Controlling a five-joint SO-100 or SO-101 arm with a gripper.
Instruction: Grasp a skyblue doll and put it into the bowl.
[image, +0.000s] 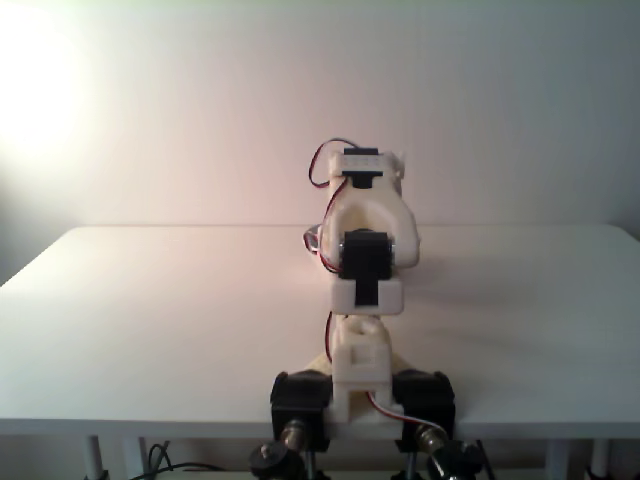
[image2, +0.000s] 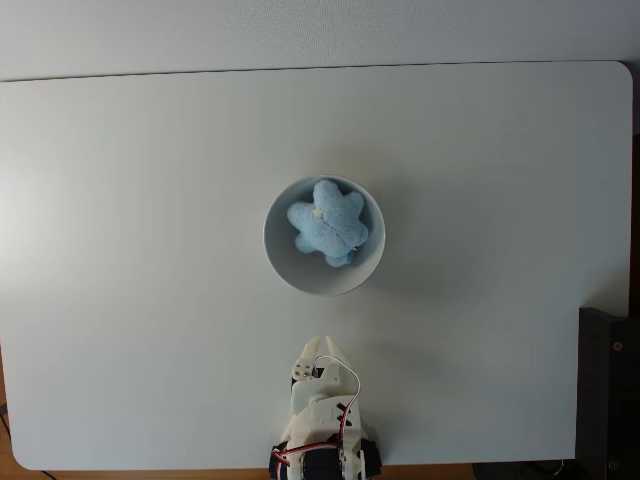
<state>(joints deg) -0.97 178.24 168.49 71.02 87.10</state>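
Note:
In the fixed view from above, the skyblue doll (image2: 328, 222) lies inside the white bowl (image2: 283, 262) at the middle of the table, resting free of the arm. My gripper (image2: 320, 346) is pulled back near the table's front edge, a short way below the bowl. Its fingers are together and hold nothing. In the fixed view from behind, the folded white arm (image: 367, 265) stands in front of the table's middle and hides the bowl and the doll.
The white table (image2: 120, 300) reaches almost to the edges of the view from above. A dark block (image2: 608, 390) sits off its lower right corner. The arm's base (image: 360, 395) is clamped to the front edge.

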